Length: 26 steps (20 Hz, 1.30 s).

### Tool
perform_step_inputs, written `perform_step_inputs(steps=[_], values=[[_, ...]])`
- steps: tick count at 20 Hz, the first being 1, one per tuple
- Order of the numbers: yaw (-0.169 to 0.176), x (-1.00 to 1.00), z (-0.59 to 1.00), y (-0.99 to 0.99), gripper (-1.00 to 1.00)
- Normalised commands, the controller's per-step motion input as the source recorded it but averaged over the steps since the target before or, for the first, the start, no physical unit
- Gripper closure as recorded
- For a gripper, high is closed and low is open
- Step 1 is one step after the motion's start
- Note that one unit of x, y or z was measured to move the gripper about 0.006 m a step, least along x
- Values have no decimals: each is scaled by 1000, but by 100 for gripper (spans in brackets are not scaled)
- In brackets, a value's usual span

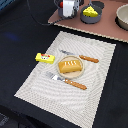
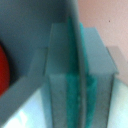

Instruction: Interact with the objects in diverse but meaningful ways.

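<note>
While your gripper (image 1: 68, 7) hangs at the far edge with its pads closed on the grey saucepan's rim, the yellow rectangular butter block (image 1: 44, 58) lies on the woven placemat (image 1: 35, 82), the glossy golden bread loaf (image 1: 69, 66) between wooden-handled knife (image 1: 82, 57) and fork (image 1: 67, 81), the holed cheese wedge (image 1: 90, 11) in the grey saucepan (image 1: 91, 19).

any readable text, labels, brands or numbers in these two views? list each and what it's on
None readable.
Butter block: small red and dark marks on its top face, too blurred to tell whether they are text.
Bread loaf, cheese wedge, fork, knife, placemat: no print visible.
Wrist view: only blurred grey, teal, red and pink surfaces, no text.
</note>
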Motion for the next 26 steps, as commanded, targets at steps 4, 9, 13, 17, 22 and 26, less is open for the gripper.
perform_step_inputs(steps=[4, 9, 13, 17, 22, 26], values=[[2, -318, 111, -771, 100], [0, -333, 77, -790, 100], [0, -272, 19, -836, 100], [0, -241, 9, -859, 100], [0, -203, 50, -874, 100], [0, -162, 71, -866, 100]])
